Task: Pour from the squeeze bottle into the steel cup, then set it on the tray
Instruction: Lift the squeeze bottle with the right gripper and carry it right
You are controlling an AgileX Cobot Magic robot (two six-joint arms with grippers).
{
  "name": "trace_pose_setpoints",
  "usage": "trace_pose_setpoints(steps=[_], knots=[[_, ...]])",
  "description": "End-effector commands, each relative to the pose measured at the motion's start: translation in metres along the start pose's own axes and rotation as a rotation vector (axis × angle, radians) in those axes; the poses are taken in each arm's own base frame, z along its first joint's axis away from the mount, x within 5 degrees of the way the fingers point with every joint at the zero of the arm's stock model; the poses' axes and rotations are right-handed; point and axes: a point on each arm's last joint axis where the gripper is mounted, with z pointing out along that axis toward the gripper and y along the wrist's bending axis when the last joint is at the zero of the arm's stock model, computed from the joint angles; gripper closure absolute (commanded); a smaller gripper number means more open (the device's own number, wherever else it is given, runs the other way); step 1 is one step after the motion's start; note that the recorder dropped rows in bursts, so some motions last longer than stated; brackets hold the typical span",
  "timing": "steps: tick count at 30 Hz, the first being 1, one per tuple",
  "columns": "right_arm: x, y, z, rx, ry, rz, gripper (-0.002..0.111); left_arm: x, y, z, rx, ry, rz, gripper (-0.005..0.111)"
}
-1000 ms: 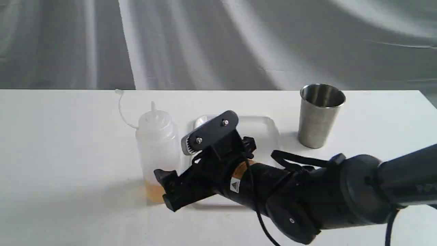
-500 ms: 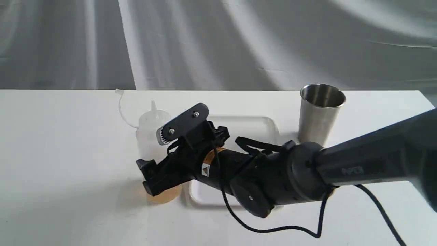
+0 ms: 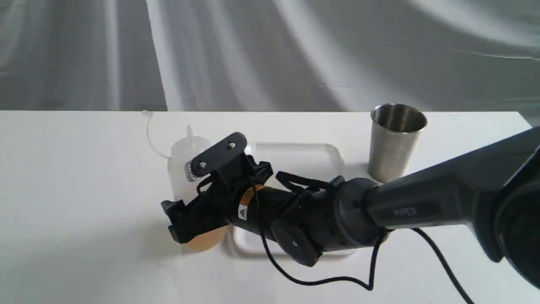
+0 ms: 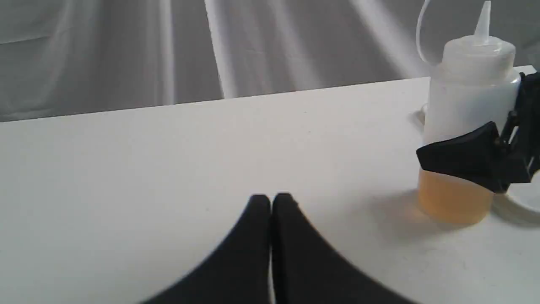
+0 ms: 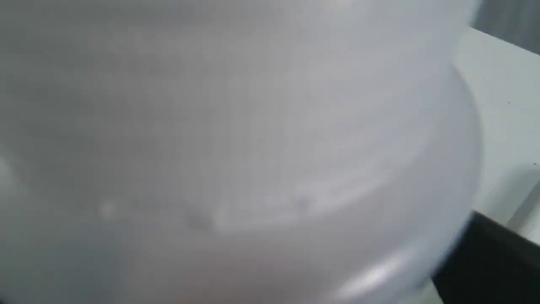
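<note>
The squeeze bottle (image 3: 188,148) stands upright on the table just left of the tray (image 3: 314,157), with amber liquid at its base. My right gripper (image 3: 187,207) is open and straddles its lower body. One finger (image 4: 464,157) crosses the near side; the other is hidden behind. The bottle's wall (image 5: 253,147) fills the right wrist view, with a finger (image 5: 493,261) at the edge. The steel cup (image 3: 395,143) stands upright right of the tray. My left gripper (image 4: 271,202) is shut and empty, well away from the bottle (image 4: 470,93).
The white table (image 3: 84,190) runs out to the left of the bottle. My right arm (image 3: 422,207) lies low over the tray's front half, its cable (image 3: 337,279) looping onto the table. A grey cloth hangs behind the far table edge.
My right gripper has slid left across the tray and its fingers now sit on either side of the bottle. The bottle, cup and tray have not moved.
</note>
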Motion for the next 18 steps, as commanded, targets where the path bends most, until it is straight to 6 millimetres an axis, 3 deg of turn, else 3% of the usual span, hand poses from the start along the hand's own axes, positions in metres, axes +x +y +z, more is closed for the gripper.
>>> trace_pose_setpoints(steps=[1, 7, 10, 18], knots=[[-0.004, 0.003, 0.0, -0.009, -0.024, 0.002, 0.013, 0.001, 0.0, 0.0, 0.006, -0.005, -0.001, 0.107], [-0.005, 0.007, 0.0, -0.017, -0.027, 0.003, 0.013, 0.001, 0.0, 0.0, 0.006, -0.005, -0.001, 0.107], [-0.005, 0.008, 0.0, -0.019, -0.028, 0.004, 0.019, 0.001, 0.0, 0.0, 0.006, -0.005, -0.005, 0.107], [-0.005, 0.014, 0.0, -0.031, -0.028, -0.001, 0.075, 0.001, 0.0, 0.0, 0.006, -0.005, -0.005, 0.107]])
